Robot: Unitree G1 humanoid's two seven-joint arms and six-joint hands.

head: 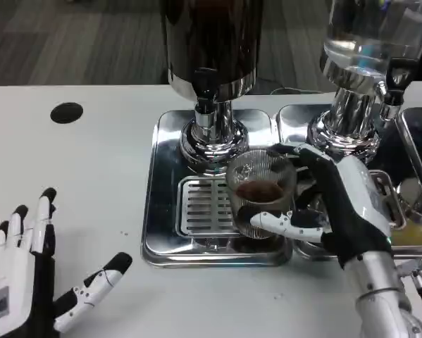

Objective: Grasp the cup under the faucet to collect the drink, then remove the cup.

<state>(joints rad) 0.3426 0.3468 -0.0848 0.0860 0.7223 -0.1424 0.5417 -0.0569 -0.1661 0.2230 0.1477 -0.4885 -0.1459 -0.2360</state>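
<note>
Cup [261, 190] sits in right hand [341, 204], clear ribbed glass with dark drink at the bottom; thumb wraps across the cup's lower front, the other fingers curl round its far right side, so the hand grips it from the right. Cup stands upright over the slotted grate [205, 208] of the left drip tray [165, 211], its right edge near that tray's right rim, whether its base touches the grate or is lifted just off cannot be told. Faucet [205, 105] of the dark dispenser [211, 42] hangs up and to the left of the cup, not directly over its mouth; chrome base [211, 144] of that dispenser is just behind the cup. Right silver forearm [383, 296] comes in from the lower right corner. Left hand [34, 278] hovers low over the white table [70, 169] at the lower left, fingers spread apart, thumb out to the right, holding nothing, well apart from the tray. Second dispenser [369, 35] with clear liquid stands on its own tray [295, 120] behind the right hand. Black round spot [66, 113] on the table at upper left
</note>
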